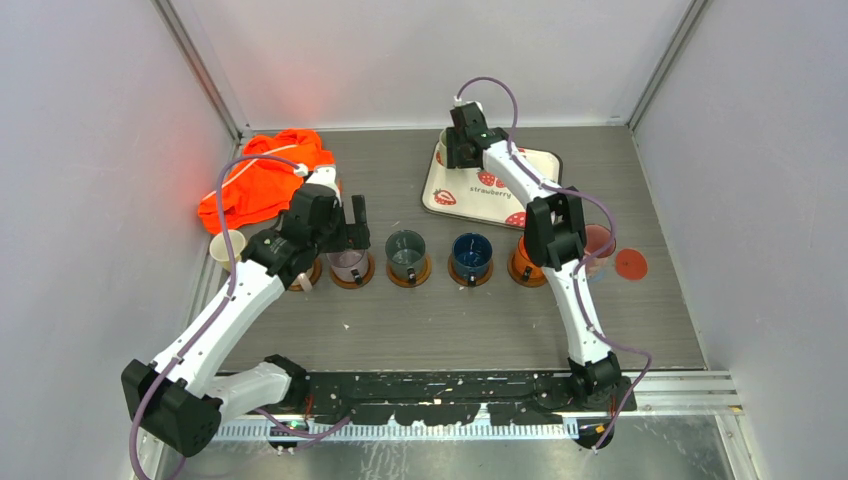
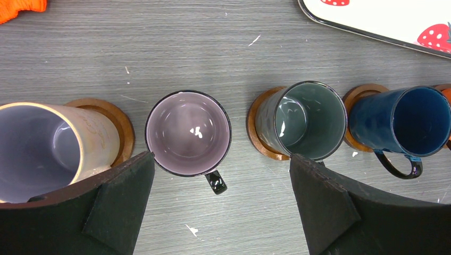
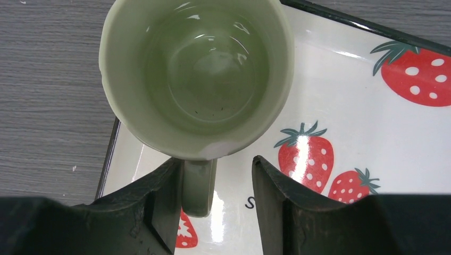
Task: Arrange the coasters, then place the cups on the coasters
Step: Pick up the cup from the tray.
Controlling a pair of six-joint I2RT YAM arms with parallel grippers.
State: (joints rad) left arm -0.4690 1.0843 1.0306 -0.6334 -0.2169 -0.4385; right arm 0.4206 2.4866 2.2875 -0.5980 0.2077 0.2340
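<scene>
Along the table stands a row of cups on brown coasters: a pale cup (image 2: 42, 154), a lilac cup (image 2: 188, 133), a grey-green cup (image 2: 308, 125) and a navy cup (image 2: 404, 122). My left gripper (image 2: 220, 180) hangs open just above and in front of the lilac cup (image 1: 350, 265), holding nothing. At the back, my right gripper (image 3: 215, 161) is over the strawberry tray (image 3: 340, 133), its jaws either side of the handle (image 3: 198, 186) of a pale green cup (image 3: 197, 74). The left finger touches the handle; the right finger stands apart from it.
An orange cloth (image 1: 265, 180) lies at the back left, and a cream cup (image 1: 228, 245) stands near the left wall. Right of the row, a pink cup (image 1: 598, 245) stands beside a bare red coaster (image 1: 630, 264). An orange cup (image 1: 522, 265) is partly hidden by my right arm.
</scene>
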